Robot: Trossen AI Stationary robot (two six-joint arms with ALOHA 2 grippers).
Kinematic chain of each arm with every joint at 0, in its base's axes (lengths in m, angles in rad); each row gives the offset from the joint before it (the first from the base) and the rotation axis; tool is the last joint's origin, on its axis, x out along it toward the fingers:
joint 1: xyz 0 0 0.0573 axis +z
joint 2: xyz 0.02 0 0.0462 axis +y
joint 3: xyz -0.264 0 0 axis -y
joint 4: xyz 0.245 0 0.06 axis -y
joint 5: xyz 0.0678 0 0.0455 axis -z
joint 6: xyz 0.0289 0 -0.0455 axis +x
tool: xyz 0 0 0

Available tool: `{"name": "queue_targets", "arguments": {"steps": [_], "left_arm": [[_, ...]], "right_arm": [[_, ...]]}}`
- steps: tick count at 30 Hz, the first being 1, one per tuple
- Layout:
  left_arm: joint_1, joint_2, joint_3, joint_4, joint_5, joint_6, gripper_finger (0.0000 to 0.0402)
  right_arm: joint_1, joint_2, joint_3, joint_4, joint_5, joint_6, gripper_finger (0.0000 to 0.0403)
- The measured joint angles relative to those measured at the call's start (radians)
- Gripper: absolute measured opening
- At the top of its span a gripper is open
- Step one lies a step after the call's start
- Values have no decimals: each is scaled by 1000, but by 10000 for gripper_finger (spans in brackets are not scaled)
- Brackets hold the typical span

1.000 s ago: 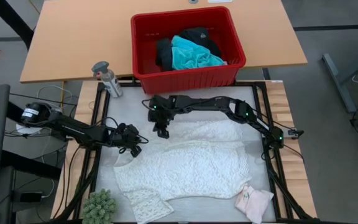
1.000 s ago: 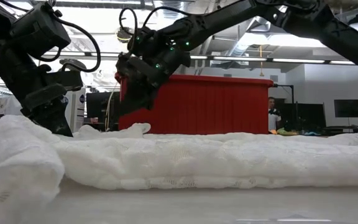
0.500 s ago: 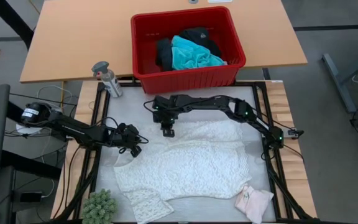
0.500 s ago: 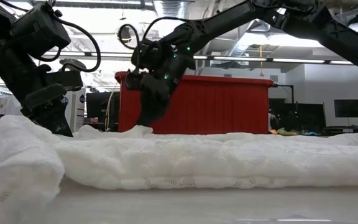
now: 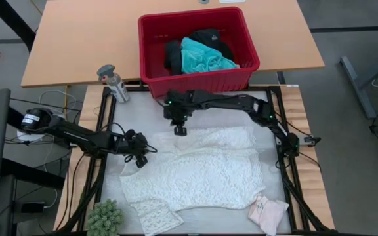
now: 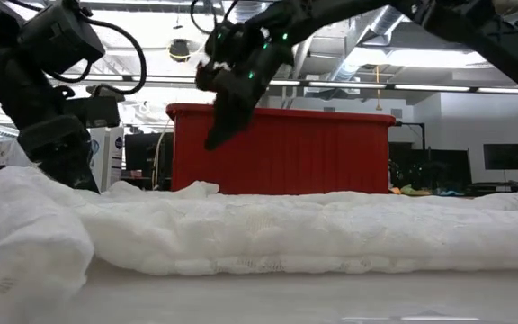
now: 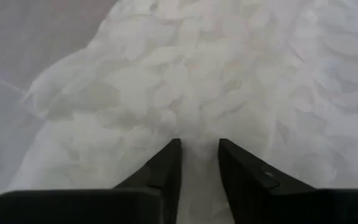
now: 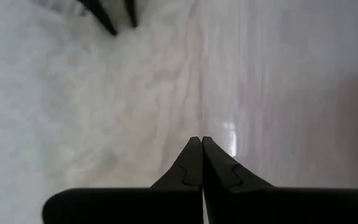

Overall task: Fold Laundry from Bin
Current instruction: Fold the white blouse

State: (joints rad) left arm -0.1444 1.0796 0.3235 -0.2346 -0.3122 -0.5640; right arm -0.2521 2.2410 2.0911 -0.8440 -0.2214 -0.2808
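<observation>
The white lacy top (image 5: 195, 174) lies spread flat on the grey work surface (image 5: 113, 131), in front of the red bin (image 5: 199, 49). The bin stands on the wooden table (image 5: 77, 39) and holds a turquoise shirt (image 5: 204, 58) and black clothing (image 5: 173, 56).

The left gripper (image 7: 197, 149) sits at the top's left edge, fingers parted by a narrow gap with lace showing between them (nothing visibly clamped). The right gripper (image 8: 196, 146) hangs above the top's far edge near the bin, fingers pressed together and empty.

A small pale pink-white piece (image 5: 268, 213) lies at the near right corner. A spray bottle (image 5: 112, 82) stands left of the bin.
</observation>
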Motion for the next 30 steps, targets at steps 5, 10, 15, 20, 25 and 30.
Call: {"name": "queue_targets", "arguments": {"steps": [5, 10, 15, 20, 25, 30], "left_arm": [[0, -7, 26, -6, -10, 70, 165], [0, -6, 104, -3, 58, 141, 214], [-4, -6, 269, -54, 219, 367, 222], [-79, 1, 498, -187, 262, 444, 221], [-267, 2, 637, -285, 165, 478, 224], [-440, 9, 680, -294, 43, 402, 225]], "right_arm": [[1, -142, 3, -134, -3, -49, 25], [53, -306, 0, -398, -45, -79, 43], [195, -484, 3, -595, -17, 44, 46], [400, -580, 1, -683, 90, 350, 47], [665, -604, -6, -729, 263, 637, 77], [883, -589, -93, -730, 380, 844, 147]]}}
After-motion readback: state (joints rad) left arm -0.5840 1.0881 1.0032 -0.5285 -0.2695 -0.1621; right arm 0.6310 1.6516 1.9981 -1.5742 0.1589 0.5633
